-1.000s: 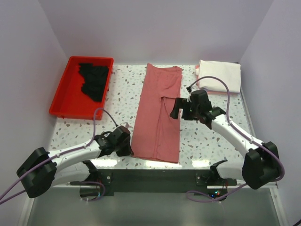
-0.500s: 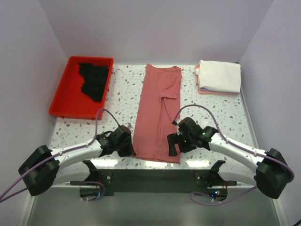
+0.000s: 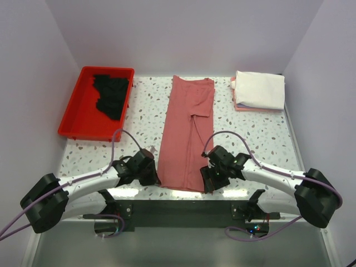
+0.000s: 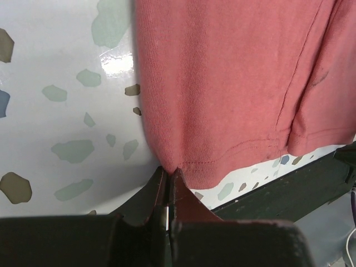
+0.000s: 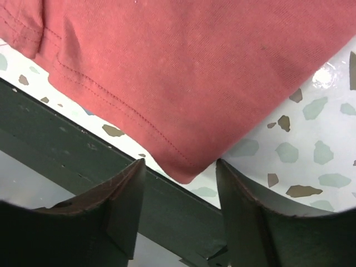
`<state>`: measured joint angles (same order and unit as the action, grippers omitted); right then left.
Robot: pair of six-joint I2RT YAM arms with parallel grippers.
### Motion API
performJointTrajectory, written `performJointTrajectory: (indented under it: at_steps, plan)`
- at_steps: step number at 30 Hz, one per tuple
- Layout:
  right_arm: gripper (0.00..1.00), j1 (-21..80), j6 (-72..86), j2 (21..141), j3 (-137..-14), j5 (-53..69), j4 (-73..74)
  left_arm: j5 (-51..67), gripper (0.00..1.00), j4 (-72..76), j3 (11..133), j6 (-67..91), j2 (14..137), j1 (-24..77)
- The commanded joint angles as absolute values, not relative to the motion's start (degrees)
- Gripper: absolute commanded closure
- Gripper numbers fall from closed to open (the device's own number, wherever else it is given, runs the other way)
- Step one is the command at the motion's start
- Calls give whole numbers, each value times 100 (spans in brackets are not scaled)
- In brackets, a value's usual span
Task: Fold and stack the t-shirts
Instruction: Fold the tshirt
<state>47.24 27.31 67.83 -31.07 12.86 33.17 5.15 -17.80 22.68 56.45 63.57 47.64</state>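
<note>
Folding is being carried out on the dusty-rose t-shirt (image 3: pixel 186 133), which in the top view is lying as a long narrow strip down the middle of the table (image 3: pixel 144 111), sides already turned in. The left gripper (image 3: pixel 151 177) and right gripper (image 3: pixel 208 183) are sitting at its two near corners. A black t-shirt (image 3: pixel 113 94) is waiting in the red tray (image 3: pixel 75 117) at far left, and a folded white t-shirt (image 3: pixel 258 89) is topping the stack at far right.

Left wrist view: the left gripper (image 4: pixel 169 172) is pressing its jaws together on the near-left hem corner of the shirt (image 4: pixel 233 83), apparently pinching the cloth.

Right wrist view: the right gripper (image 5: pixel 181 167) is standing spread, its fingers (image 5: pixel 125 194) straddling the near-right corner of the shirt (image 5: pixel 183 72) without yet clamping it.

Judging by this, the lengthwise fold is in hand. The next move is calling for the right jaws to close on that corner, then for both grippers to open again and let go of the near hem.
</note>
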Motion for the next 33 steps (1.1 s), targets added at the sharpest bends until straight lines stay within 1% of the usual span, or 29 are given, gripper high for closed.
performJointTrajectory:
  at_steps: [1,2,3,4,5,6,7,9,10,11,14,15,18,22,25,27,30,33]
  plan:
    - [44,4790,2689,6812,-2980,1283,3234,527,100,-1925,2083,5660,6285,4764]
    - [55,4799,2698,6812,-2953,1292,3226,553,100,-1916,2066,5669,6267,4764]
    - [60,4799,2750,6812,-2875,1396,3173,562,100,-1907,2057,5686,6240,4764]
    - [63,4799,2812,6838,-2822,1467,3086,580,100,-1907,2031,5695,6197,4772]
    - [69,4816,2839,6847,-2786,1572,3024,589,100,-1907,2013,5704,6179,4772]
    - [71,4834,2935,6838,-2699,1730,2910,598,100,-1925,1995,5713,6161,4781]
    - [76,4851,2996,6812,-2663,1784,2857,615,100,-1942,1978,5722,6118,4781]
    - [83,4913,3102,6724,-2593,1845,2795,615,100,-2099,1960,5757,6065,4799]
    - [89,4948,3129,6637,-2584,1872,2804,615,100,-2144,1925,5783,5977,4825]
    - [91,5000,3172,6575,-2575,1907,2795,624,100,-2197,1907,5844,5916,4869]
    - [94,5228,3383,6425,-2523,2170,2725,581,100,-2583,1951,5967,5652,5175]
    - [96,5308,3523,6399,-2531,2214,2699,493,100,-2941,2056,5994,5556,5246]
    - [98,5756,3726,6249,-2653,2311,2689,176,100,-3592,2258,6170,5116,5475]
    - [99,6012,3700,5977,-3005,2180,3075,185,100,-3700,2469,6179,4458,5537]
    - [100,6021,3612,5845,-3295,1706,3295,18,100,-3551,2566,6091,4333,5537]
    - [100,6012,3595,5932,-3497,1094,3462,-289,100,-3507,2784,5977,4438,5537]
    - [100,5985,3534,6134,-3822,259,3769,-614,100,-3516,3241,5749,5025,5537]
    - [100,5942,3463,6135,-4104,-270,3718,-1018,100,-3288,3663,5529,5500,5528]
